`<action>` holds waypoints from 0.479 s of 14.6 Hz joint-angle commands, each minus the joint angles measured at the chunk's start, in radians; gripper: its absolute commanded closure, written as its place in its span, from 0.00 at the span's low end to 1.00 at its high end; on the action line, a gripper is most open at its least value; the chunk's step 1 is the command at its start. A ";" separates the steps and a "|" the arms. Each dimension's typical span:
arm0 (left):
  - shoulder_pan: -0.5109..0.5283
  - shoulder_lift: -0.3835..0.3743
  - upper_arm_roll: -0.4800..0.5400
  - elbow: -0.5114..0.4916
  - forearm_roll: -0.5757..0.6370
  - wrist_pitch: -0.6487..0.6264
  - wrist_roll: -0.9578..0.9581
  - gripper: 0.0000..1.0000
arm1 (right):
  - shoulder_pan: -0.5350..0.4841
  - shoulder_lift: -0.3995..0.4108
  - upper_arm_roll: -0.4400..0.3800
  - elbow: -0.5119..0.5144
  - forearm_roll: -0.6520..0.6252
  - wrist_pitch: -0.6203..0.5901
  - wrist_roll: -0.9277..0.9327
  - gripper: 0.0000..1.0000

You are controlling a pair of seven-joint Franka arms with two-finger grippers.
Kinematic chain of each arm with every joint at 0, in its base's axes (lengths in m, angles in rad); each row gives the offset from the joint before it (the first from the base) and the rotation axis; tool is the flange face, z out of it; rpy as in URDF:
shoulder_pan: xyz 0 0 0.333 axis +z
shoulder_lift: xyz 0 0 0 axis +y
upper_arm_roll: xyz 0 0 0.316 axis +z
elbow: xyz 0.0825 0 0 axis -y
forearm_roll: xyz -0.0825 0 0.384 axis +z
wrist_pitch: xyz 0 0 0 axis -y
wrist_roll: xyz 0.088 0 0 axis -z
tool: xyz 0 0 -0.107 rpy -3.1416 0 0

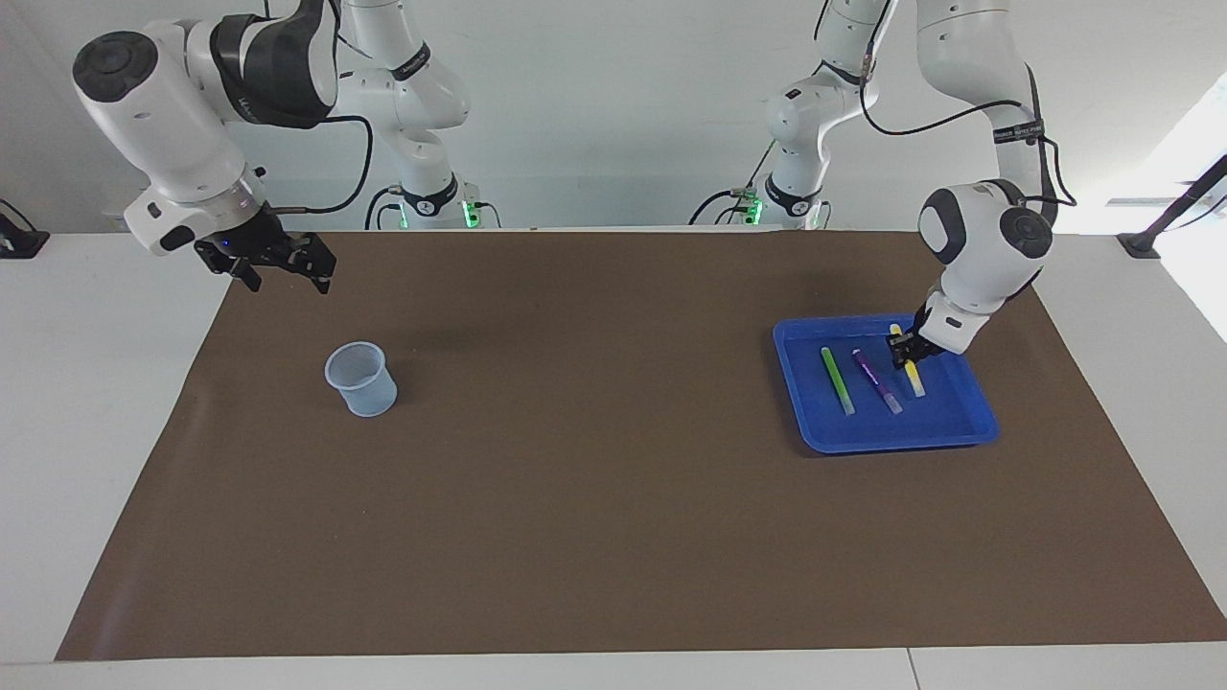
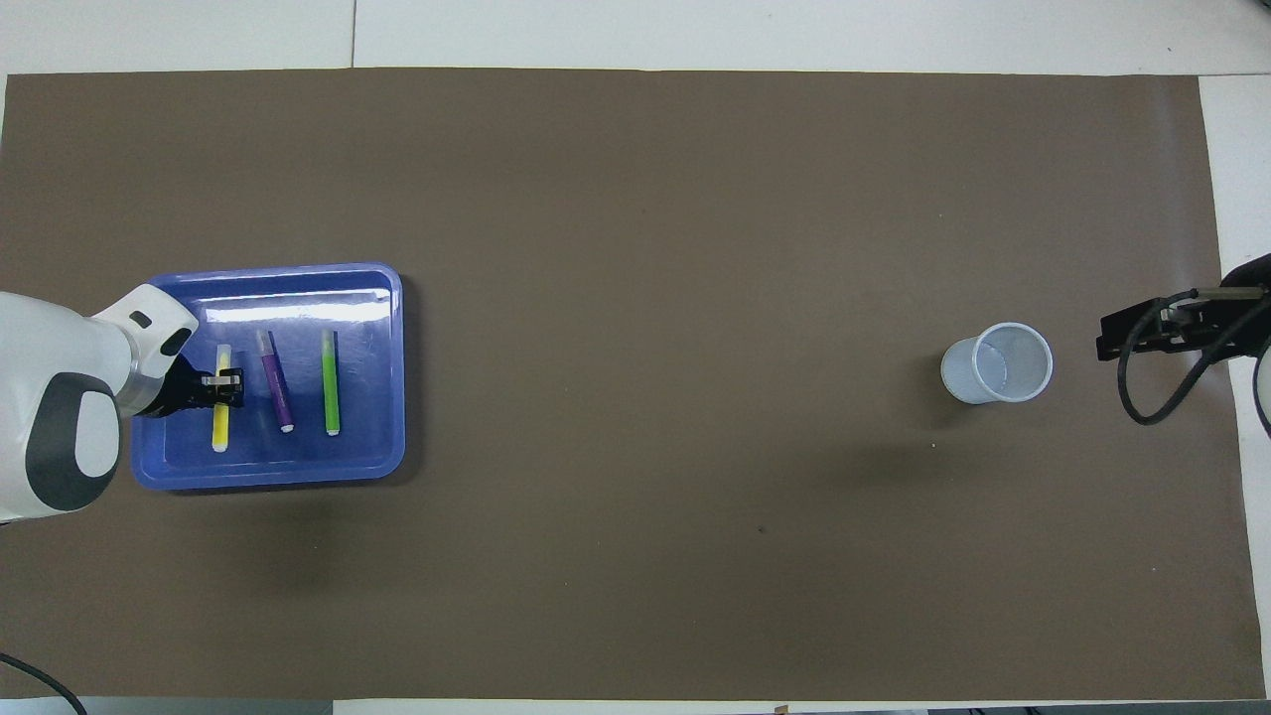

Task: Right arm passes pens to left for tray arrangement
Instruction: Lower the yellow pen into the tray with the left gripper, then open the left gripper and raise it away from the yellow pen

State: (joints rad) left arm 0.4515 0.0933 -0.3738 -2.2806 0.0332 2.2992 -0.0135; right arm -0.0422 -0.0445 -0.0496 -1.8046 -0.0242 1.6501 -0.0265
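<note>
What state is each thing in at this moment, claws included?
Green pen: lying flat in the tray.
Purple pen: lying flat in the tray.
Yellow pen: low inside the tray, gripped by the left claw.
Tray: flat on the mat.
Cup: upright, empty.
Left claw: shut on the yellow pen.
Right claw: open, holding nothing, drawing back from the cup.

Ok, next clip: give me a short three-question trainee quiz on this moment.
1. True or false: the left gripper is shut on the slim yellow marker pen.
2. How many pens are in or over the shallow bright blue plastic tray?
3. The open right gripper is: A) inside the small translucent bluish cup; B) raised, clear of the cup.

Key: 1 true; 2 three; 3 B.
</note>
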 commanded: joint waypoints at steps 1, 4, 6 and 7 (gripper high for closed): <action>0.009 -0.003 -0.004 -0.011 0.020 0.023 0.012 1.00 | 0.002 -0.006 -0.012 -0.004 -0.003 0.003 -0.018 0.00; 0.009 -0.001 -0.004 -0.010 0.020 0.023 0.012 0.01 | -0.001 0.008 -0.039 0.020 0.004 0.013 -0.018 0.00; 0.009 0.003 -0.004 -0.005 0.022 0.022 0.013 0.00 | -0.001 0.018 -0.039 0.065 0.006 -0.004 -0.027 0.00; 0.009 0.008 -0.004 -0.002 0.020 0.022 0.013 0.00 | -0.001 0.009 -0.041 0.065 0.006 -0.019 -0.029 0.00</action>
State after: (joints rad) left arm 0.4515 0.0971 -0.3738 -2.2805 0.0341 2.3030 -0.0097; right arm -0.0427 -0.0421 -0.0883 -1.7766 -0.0238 1.6560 -0.0275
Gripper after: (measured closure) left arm 0.458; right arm 0.000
